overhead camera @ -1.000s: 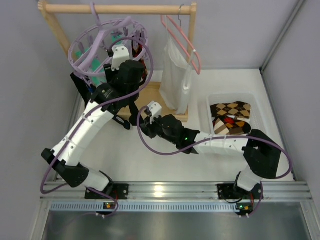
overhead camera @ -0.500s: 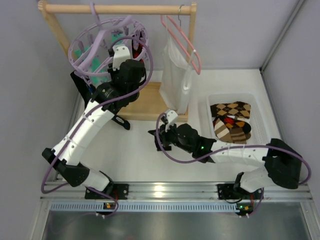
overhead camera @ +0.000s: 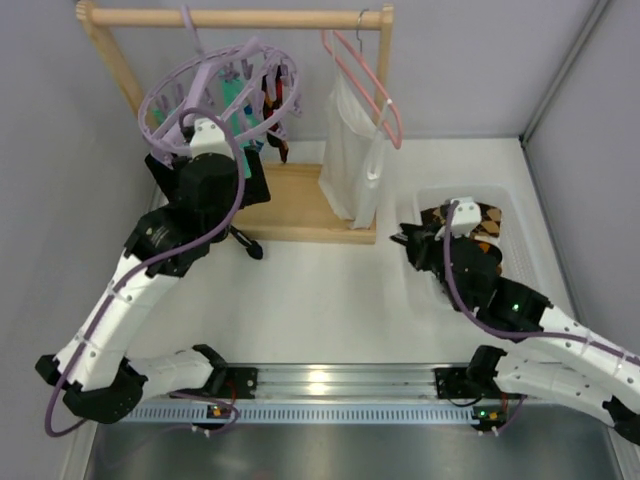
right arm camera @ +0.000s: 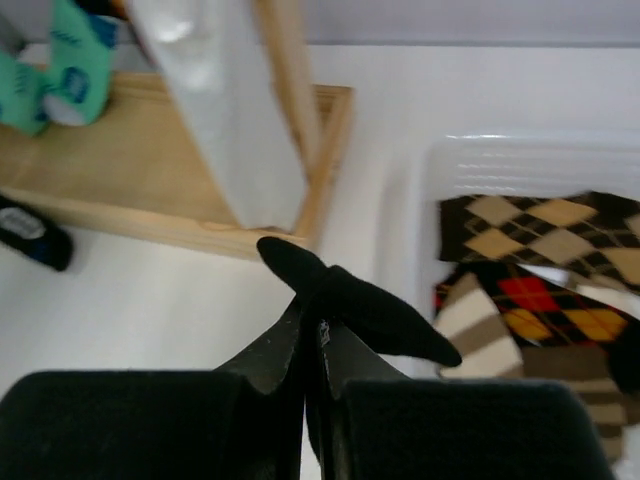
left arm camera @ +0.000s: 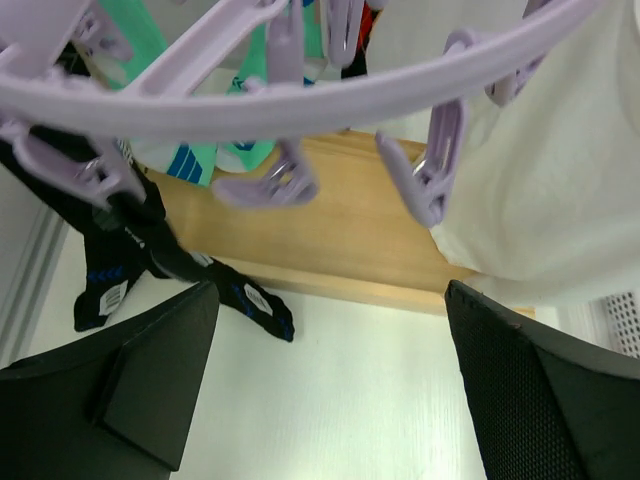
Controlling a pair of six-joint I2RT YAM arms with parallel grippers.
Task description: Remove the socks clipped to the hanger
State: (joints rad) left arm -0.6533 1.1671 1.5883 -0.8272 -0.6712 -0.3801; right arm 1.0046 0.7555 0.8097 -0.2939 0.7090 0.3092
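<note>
The lavender hanger (overhead camera: 160, 92) hangs from the wooden rail, and its ring (left arm camera: 300, 100) with dangling clips crosses the top of the left wrist view. Teal socks (left arm camera: 140, 45) and a long black sock (left arm camera: 130, 250) are clipped to it; the black one's toe reaches the table (overhead camera: 250, 246). My left gripper (left arm camera: 330, 390) is open and empty just below the ring. My right gripper (overhead camera: 408, 240) is shut on a black sock (right arm camera: 370, 310), held at the left rim of the white bin (overhead camera: 505, 195).
Brown-and-cream argyle socks (overhead camera: 480, 220) lie in the bin. A white sleeveless garment (overhead camera: 350, 160) hangs on a pink hanger (overhead camera: 365, 75) to the right of the ring. The rack's wooden base (overhead camera: 290, 205) sits behind the arms.
My right gripper carried the black sock from the table's middle rightward to the bin. My left gripper opened wide and shifted a little sideways below the hanger's left side.
</note>
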